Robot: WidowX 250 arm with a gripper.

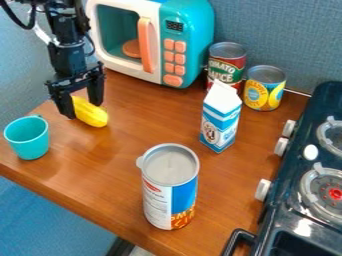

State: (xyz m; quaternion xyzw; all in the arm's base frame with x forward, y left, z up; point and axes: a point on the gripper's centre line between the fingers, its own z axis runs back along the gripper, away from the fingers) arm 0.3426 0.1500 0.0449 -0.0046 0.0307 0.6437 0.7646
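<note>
"TOMATO SAUCE" on red/green can (pixel 225 71), approx. 1 o'clock. Print too small to read: yellow can (pixel 262 95), 2 o'clock; carton (pixel 220 125), btwn 2 & 3; tall canister (pixel 170 200), 6; microwave display (pixel 174 26), 12.

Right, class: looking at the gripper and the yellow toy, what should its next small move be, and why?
Probably a gentle squeeze, to make sure of the hold: the black gripper is at the far end of the yellow toy, whose near end juts out toward the camera, and how firm any grip is can't be told from here.
</note>
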